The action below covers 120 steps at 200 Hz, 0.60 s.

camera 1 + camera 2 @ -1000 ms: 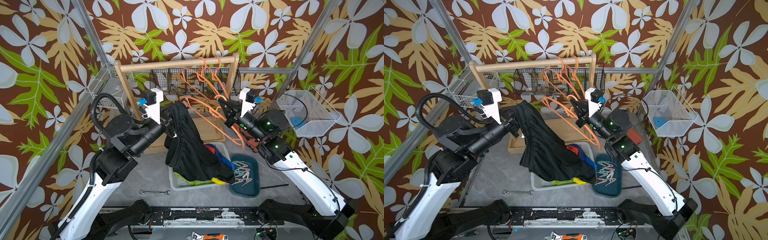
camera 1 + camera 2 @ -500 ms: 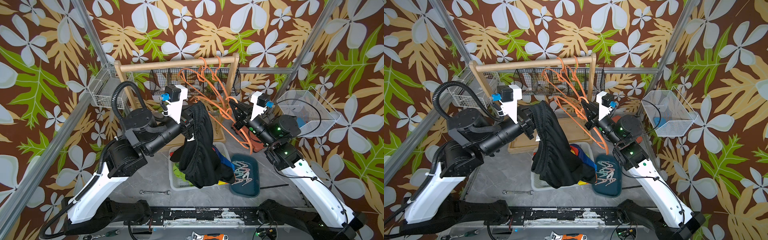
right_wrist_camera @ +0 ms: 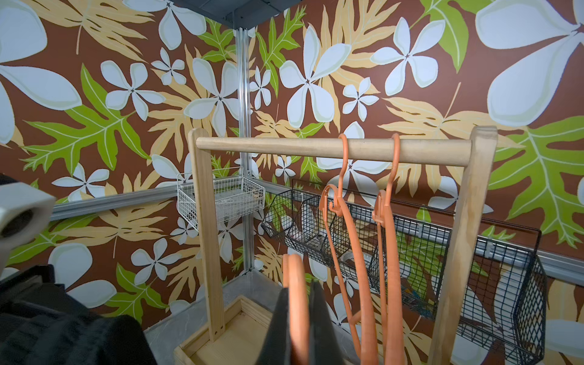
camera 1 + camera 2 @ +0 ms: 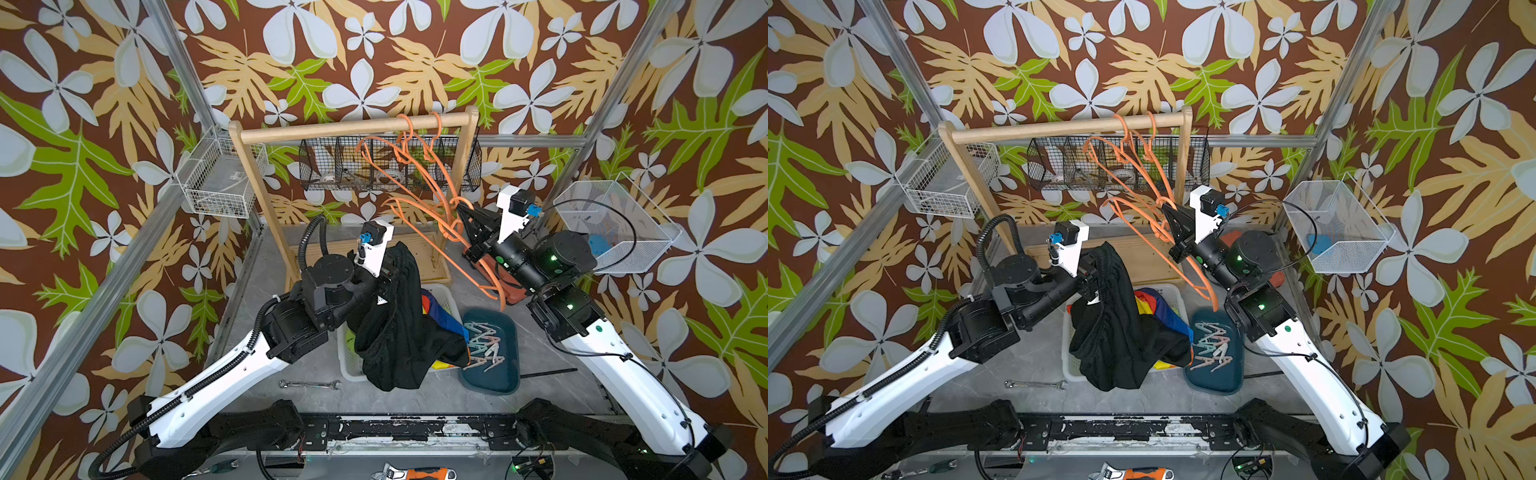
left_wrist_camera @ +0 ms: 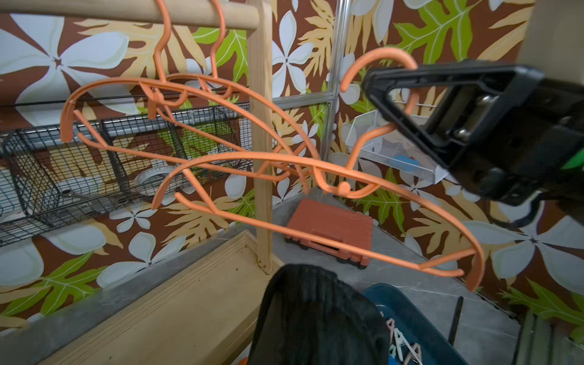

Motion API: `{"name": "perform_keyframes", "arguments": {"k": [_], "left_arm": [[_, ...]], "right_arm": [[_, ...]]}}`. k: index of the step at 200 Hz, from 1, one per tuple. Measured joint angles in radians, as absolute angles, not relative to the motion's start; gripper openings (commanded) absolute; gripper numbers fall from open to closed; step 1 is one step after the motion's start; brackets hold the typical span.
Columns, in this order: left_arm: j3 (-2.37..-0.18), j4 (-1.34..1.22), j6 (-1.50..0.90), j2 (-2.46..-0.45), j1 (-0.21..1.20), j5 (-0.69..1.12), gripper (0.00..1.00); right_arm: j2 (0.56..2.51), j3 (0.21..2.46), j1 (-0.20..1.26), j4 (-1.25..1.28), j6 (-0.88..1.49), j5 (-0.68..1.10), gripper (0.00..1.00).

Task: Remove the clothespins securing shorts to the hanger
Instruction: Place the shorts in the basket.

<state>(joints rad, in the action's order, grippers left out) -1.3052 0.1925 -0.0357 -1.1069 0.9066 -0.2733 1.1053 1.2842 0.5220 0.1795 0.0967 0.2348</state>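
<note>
My left gripper (image 4: 390, 270) is shut on the black shorts (image 4: 395, 320), which drape over its jaws and hang above the white basket (image 4: 348, 362). The fabric (image 5: 316, 316) hides the jaws in the left wrist view. Colour-blocked shorts (image 4: 1156, 308) lie in the basket. My right gripper (image 3: 297, 316) is shut on the hook of an orange hanger (image 3: 297, 294), held bare in the air (image 4: 1209, 292) near the rack's right post. Several clothespins (image 4: 484, 345) lie loose in the teal tray (image 4: 496, 379), also seen in the left wrist view (image 5: 406, 346).
Two more orange hangers (image 3: 354, 240) hang bare on the wooden rail (image 3: 284, 146). A black wire basket (image 4: 332, 166) hangs behind the rack, and white wire baskets hang at left (image 4: 220, 178) and right (image 4: 615, 226). An orange case (image 5: 328, 227) and a wrench (image 4: 309, 384) lie on the floor.
My left arm has swung the black shorts to the right and forward, over the basket. The right gripper, still shut on the hanger, has shifted slightly right.
</note>
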Motion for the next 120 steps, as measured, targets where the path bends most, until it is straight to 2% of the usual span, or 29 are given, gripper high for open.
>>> {"name": "perform_keyframes", "arguments": {"k": [52,120], "left_arm": [[-1.261,0.13,-0.035,-1.079,0.631,-0.224,0.0],[-1.301,0.094,0.031,-1.148,0.606,-0.189,0.0]], "right_arm": [[1.103,1.287,0.521,0.179,0.091,0.232,0.0],[1.103,1.283,0.519,0.179,0.078,0.233,0.0]]}}
